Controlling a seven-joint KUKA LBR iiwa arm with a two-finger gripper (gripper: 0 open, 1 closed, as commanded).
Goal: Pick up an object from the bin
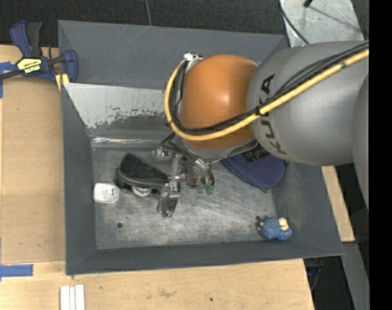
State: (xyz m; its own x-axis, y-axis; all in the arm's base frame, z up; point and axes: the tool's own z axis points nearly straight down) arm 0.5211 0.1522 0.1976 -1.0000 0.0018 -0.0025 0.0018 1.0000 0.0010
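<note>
Scuffed grey metal bin: my gripper hangs just beside a black curved object left of centre; clenched or released, I cannot tell. It looks rigid, light, slick; I'd take its narrow middle

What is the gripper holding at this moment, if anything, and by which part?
Cannot be told. The gripper sits low in the bin, against the right end of a black curved object, but no grip on it is visible.
</note>
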